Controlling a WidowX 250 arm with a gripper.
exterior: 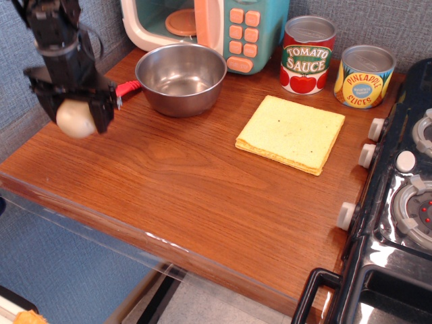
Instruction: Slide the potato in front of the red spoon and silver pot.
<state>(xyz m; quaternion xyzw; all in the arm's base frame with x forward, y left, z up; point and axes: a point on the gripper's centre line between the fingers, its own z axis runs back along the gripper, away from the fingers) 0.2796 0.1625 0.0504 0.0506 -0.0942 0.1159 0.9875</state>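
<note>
View: observation.image, the only one supplied.
Landmark: the silver pot [181, 77], at the back of the wooden counter [202, 189]; all places are given from it.
Gripper: the gripper [75, 116] is well to the left of the pot and slightly forward of it, over the counter's left edge.
Gripper state: closed around the potato [75, 119], one black finger [103, 115] on each flank.
Potato: pale cream oval, held between the fingers; whether it touches the wood cannot be told.
Red spoon: the red spoon [128, 88] lies just left of the pot, mostly hidden behind the gripper; only its tip shows, close to the pot wall.
Other items: a yellow cloth [291, 133] to the right and forward of the pot; two tins [308, 54] to its right at the back; a toy microwave [202, 27] directly behind it.
Handling, judged: the potato looks light, rigid and smooth, so likely slippery; not fragile.
Hold point, judged: across the short axis at the widest part, as now.
Risk, judged: a rounded body may roll once released.
</note>
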